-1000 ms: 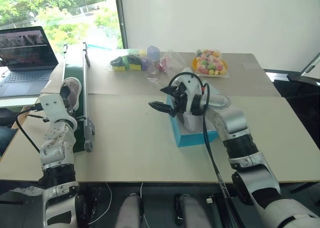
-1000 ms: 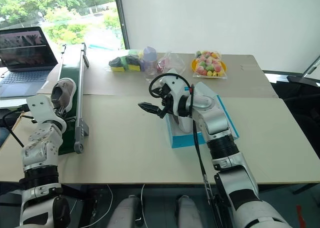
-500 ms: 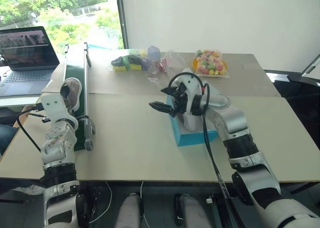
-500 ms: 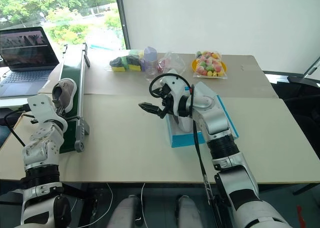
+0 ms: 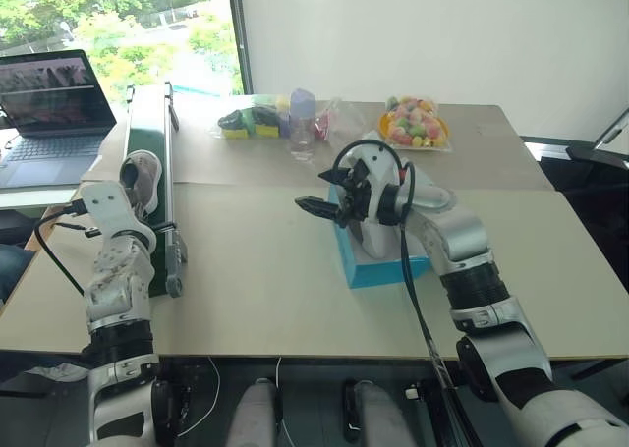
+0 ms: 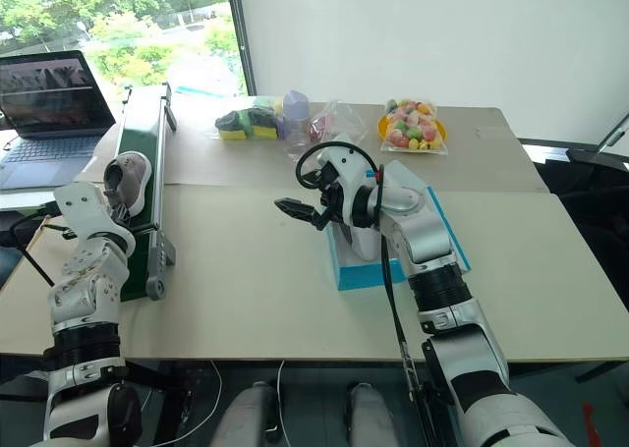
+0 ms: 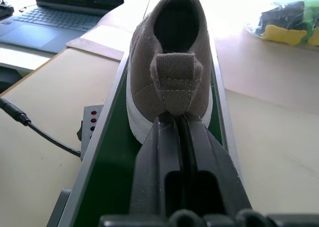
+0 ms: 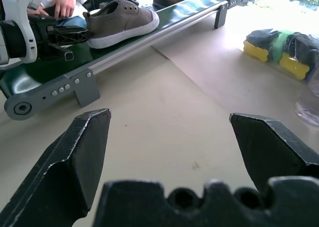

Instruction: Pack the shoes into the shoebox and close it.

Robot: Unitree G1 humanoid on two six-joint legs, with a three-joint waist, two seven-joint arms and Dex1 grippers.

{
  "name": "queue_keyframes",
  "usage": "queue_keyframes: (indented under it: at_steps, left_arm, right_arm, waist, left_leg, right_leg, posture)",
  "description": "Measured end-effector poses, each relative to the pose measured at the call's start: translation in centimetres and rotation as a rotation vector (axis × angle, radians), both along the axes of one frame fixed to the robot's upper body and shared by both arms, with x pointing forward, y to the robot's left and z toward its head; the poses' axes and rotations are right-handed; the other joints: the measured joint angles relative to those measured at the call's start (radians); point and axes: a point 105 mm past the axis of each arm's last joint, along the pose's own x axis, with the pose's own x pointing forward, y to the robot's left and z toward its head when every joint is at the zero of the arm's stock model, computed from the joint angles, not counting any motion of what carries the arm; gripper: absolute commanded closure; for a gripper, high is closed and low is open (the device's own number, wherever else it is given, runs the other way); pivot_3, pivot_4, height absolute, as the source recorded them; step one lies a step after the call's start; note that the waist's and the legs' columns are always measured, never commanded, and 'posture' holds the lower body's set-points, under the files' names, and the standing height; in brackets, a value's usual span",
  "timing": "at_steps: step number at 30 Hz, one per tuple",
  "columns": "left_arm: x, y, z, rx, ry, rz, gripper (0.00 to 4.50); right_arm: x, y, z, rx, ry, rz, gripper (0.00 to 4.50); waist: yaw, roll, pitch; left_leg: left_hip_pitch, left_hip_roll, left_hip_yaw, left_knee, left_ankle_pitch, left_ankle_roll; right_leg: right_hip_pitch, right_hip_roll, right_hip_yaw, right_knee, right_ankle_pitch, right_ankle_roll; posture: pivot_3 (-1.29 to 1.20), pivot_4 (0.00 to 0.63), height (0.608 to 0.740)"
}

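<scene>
Left claw point(image 7: 180, 124) reaches level, pinching shoe point(image 7: 172, 62) heel; right claw point(image 8: 169, 137) hovers level, spread wide.

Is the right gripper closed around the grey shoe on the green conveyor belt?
No: the right gripper hangs open over bare table, apart from the shoe on the conveyor belt.
</scene>
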Motion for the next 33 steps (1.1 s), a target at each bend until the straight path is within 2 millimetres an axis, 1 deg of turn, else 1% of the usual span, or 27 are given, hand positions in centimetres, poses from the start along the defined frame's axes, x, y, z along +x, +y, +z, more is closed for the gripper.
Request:
queue_keyframes:
  at_steps: [4,6,9,13,16,18,21,23,25,27,29,33]
  left_arm:
    - [0.3,-1.2,1.9,0.067,-0.065,-0.043,4.49]
    - [0.4,-1.9,3.3,0.103,-0.109,-0.063,4.49]
    - [0.4,-2.8,4.8,0.141,-0.153,-0.084,4.49]
    - [0.5,-4.1,5.6,0.162,-0.184,-0.127,4.49]
    - [0.6,-6.5,6.0,0.159,-0.205,-0.205,4.49]
    - [0.7,-8.2,6.1,0.158,-0.205,-0.259,4.49]
    - [0.7,-11.2,6.5,0.135,-0.217,-0.341,4.49]
    - [0.6,-13.0,7.1,0.122,-0.232,-0.39,4.49]
    - [0.5,-14.3,7.7,0.115,-0.246,-0.427,4.49]
    - [0.5,-15.6,8.2,0.103,-0.252,-0.461,4.49]
    - [0.3,-17.5,9.2,0.09,-0.273,-0.518,4.49]
    - [-0.1,-19.9,10.9,0.055,-0.308,-0.592,4.49]
  right_arm:
    - [0.0,0.0,0.0,0.001,0.0,0.0,0.0]
    - [0.0,0.0,0.0,0.001,0.001,0.001,0.0]
    - [0.0,0.0,0.0,0.001,0.001,0.0,0.0]
    - [0.0,0.1,0.1,0.027,0.022,-0.005,0.0]
    - [0.3,0.2,1.2,0.169,0.098,-0.027,0.0]
    - [1.0,-0.1,2.8,0.309,0.165,-0.054,0.0]
    - [2.3,-1.2,5.5,0.505,0.246,-0.114,0.0]
    - [2.8,-1.8,6.6,0.596,0.293,-0.136,0.0]
    - [3.1,-2.2,6.5,0.662,0.36,-0.144,0.0]
    - [3.6,-2.5,6.0,0.772,0.481,-0.15,0.0]
    - [4.0,-2.7,5.9,0.868,0.595,-0.142,0.0]
    - [4.1,-2.4,6.0,0.919,0.663,-0.125,0.0]
  waist:
    - [0.0,0.0,0.0]
    - [0.0,0.0,0.0]
    - [-0.002,0.0,0.0]
    - [-0.003,0.0,0.0]
    - [0.0,0.0,0.0]
    - [-0.001,0.0,0.0]
    - [0.002,0.0,0.0]
    - [0.004,0.0,0.0]
    - [0.003,0.0,0.0]
    - [0.002,0.0,0.0]
    - [0.002,0.0,0.0]
    - [0.0,0.0,0.0]
  left_leg:
    - [-0.002,0.0,0.0,0.0,0.0,0.0]
    - [-0.003,0.0,0.0,0.0,0.0,0.0]
    - [-0.004,0.0,0.0,0.0,0.0,0.0]
    - [-0.004,0.0,0.0,0.0,0.0,0.0]
    - [-0.005,0.0,0.0,0.0,0.0,0.0]
    - [-0.005,0.0,0.0,0.0,0.0,0.0]
    - [-0.005,0.0,0.0,0.0,0.0,0.001]
    - [-0.005,0.0,0.0,0.0,0.0,0.001]
    - [-0.005,0.0,0.0,0.0,0.0,0.001]
    - [-0.005,0.0,0.0,0.0,0.001,0.001]
    - [-0.005,0.0,0.0,0.001,0.003,0.005]
    - [-0.005,0.0,0.0,0.001,0.006,0.01]
  right_leg:
    - [0.0,0.0,0.0,-0.004,0.0,0.001]
    - [0.0,0.0,0.0,-0.006,0.003,0.006]
    - [0.0,0.001,0.0,-0.008,0.004,0.007]
    - [0.0,0.001,0.0,-0.009,0.004,0.008]
    - [0.0,0.001,0.0,-0.009,0.005,0.009]
    - [0.0,0.001,0.0,-0.009,0.005,0.009]
    - [0.001,0.001,0.0,-0.009,0.006,0.01]
    - [0.001,0.001,0.0,-0.009,0.006,0.01]
    - [0.001,0.002,0.0,-0.009,0.006,0.01]
    - [0.001,0.002,0.0,-0.009,0.006,0.01]
    - [0.001,0.002,0.001,-0.009,0.006,0.01]
    - [0.002,0.002,0.001,-0.01,0.006,0.011]
  posture:
    - [0.0,0.15,0.739]
    - [0.0,0.15,0.739]
    - [0.0,0.15,0.739]
    - [0.0,0.15,0.739]
    - [0.0,0.15,0.739]
    - [0.0,0.15,0.739]
    - [0.0,0.15,0.739]
    - [0.0,0.15,0.739]
    - [0.0,0.15,0.739]
    - [0.0,0.15,0.739]
    - [0.0,0.15,0.739]
    - [0.0,0.15,0.739]
